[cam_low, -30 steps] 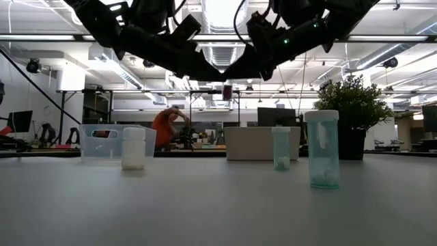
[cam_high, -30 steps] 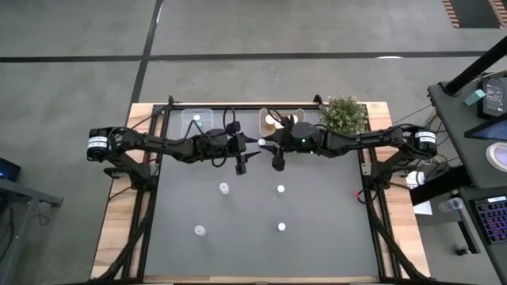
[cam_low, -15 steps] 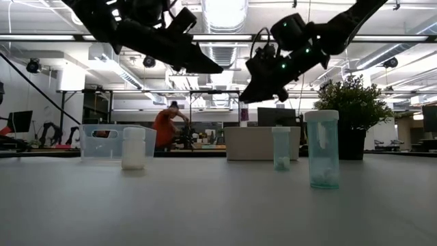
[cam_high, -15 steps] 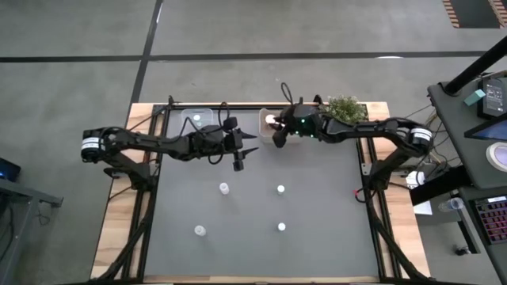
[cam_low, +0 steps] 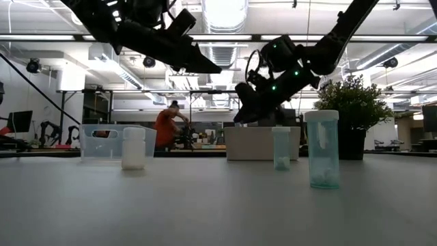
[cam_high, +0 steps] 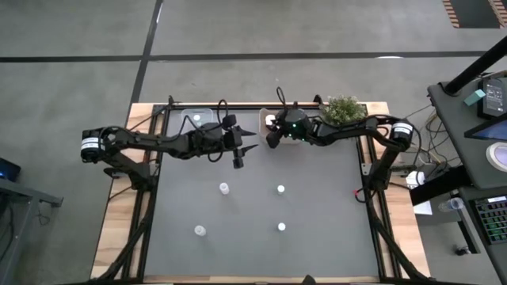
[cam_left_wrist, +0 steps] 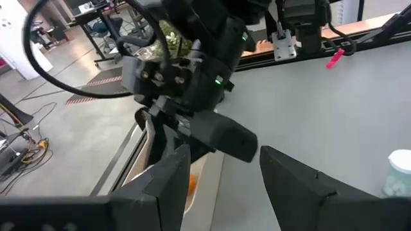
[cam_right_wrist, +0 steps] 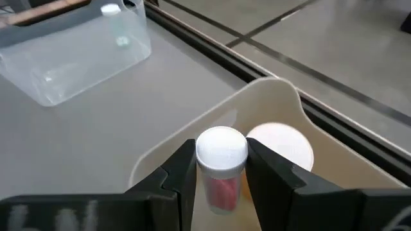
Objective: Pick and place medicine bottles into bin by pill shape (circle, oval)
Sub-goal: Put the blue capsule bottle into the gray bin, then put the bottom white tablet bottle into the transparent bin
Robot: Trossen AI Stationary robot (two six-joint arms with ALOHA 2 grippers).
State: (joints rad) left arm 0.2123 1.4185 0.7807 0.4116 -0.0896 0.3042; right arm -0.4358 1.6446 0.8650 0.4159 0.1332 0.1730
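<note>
My right gripper [cam_high: 271,134] is at the table's far edge, above the beige bin [cam_high: 266,119], shut on a medicine bottle [cam_right_wrist: 221,154] with a white cap and a clear body with red-pink pills inside. Another white cap [cam_right_wrist: 281,145] lies in that bin. My left gripper [cam_high: 242,147] hangs open and empty just left of it, between the beige bin and the clear bin [cam_high: 198,120]. Several white-capped bottles stand upright on the grey mat, among them ones at the middle [cam_high: 224,188], [cam_high: 280,189] and nearer the front [cam_high: 200,230]. My right gripper pinches the bottle between its two fingers [cam_right_wrist: 182,172], one on each side of the cap [cam_right_wrist: 221,183]. The fingers come nearly level, slanting a little down toward the far edge. The bottle is lowered into the beige bin's opening.
A green potted plant [cam_high: 344,113] stands right of the beige bin. The clear bin [cam_right_wrist: 70,58] holds a small bottle [cam_right_wrist: 110,10]. In the low view, three bottles [cam_low: 133,147], [cam_low: 281,147], [cam_low: 322,149] stand in front of the bins. A person [cam_low: 166,127] moves in the room behind.
My right gripper has carried the bottle away from my left gripper toward the table's far edge and down, into the beige bin's opening, rolling its wrist on the way. The bottle stays in its fingers.
</note>
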